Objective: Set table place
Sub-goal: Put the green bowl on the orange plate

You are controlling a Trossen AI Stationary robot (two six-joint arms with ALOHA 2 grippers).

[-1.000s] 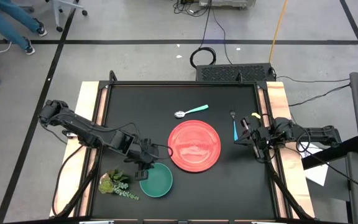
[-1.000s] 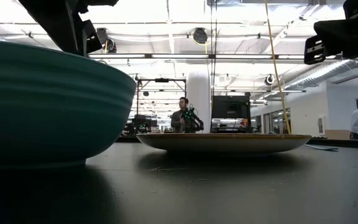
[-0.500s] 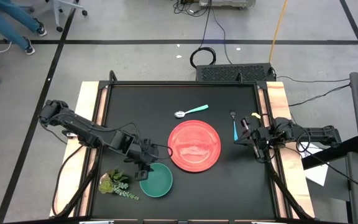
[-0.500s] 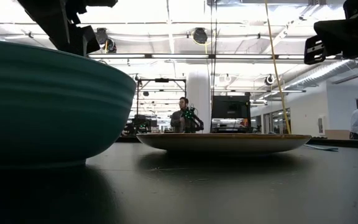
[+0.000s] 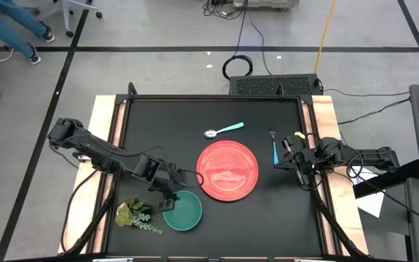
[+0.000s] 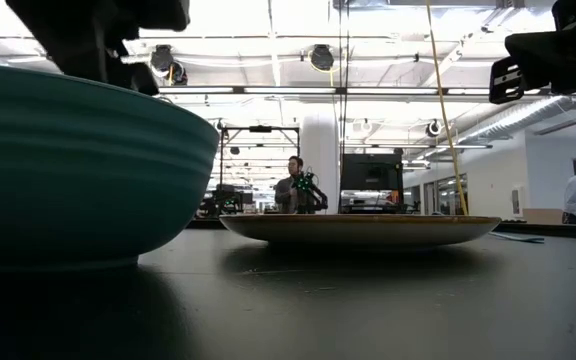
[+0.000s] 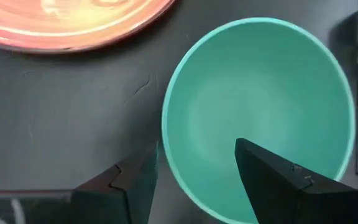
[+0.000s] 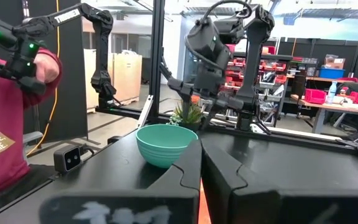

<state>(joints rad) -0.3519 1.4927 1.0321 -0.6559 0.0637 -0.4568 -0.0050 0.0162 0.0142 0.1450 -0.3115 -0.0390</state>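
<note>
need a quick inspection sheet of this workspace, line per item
surface: matte black table, pale wooden side strips
job's things: round red plate at centre; teal-green bowl beside it, apart; teal-handled spoon beyond the plate; blue-handled fork by the right arm
clutter: leafy green plant sprig beside the bowl
grippers: left pincer open, straddling the bowl's rim; right pincer shut, empty, near the fork
cables: black coil on the floor
surroundings: a person's legs in the corner

Your left gripper is hovering at the teal-green bowl's rim, beside the red plate.
</note>
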